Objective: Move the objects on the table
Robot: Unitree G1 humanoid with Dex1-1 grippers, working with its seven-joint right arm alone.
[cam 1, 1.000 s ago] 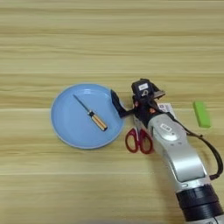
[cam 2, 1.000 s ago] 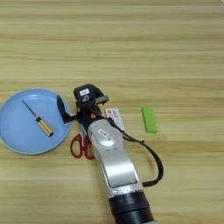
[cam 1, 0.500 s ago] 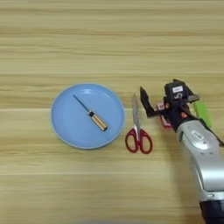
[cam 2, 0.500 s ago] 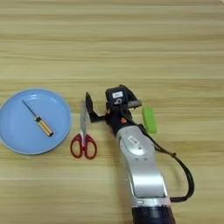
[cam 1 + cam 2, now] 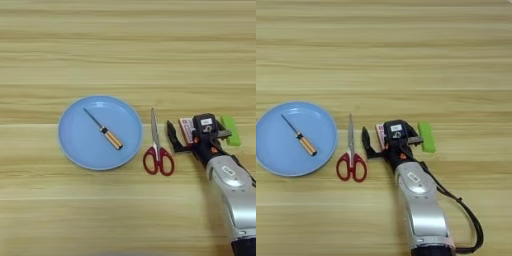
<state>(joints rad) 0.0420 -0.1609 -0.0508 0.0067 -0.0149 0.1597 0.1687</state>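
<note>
The screwdriver (image 5: 105, 133) is seen lying in the plate (image 5: 75, 145), scissors (image 5: 157, 147) just right of it. The gripper (image 5: 196, 132) is spread wide over the box (image 5: 186, 129), beside the green block (image 5: 230, 130).

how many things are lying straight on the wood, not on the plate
3: the red-handled scissors just right of the blue plate, the red-and-white box partly hidden under the gripper, and the green block furthest right. More of the table could be hidden beneath the arm.

Other items: nothing is showing in either view (everything lying there is belonging to the task or the robot).
</note>
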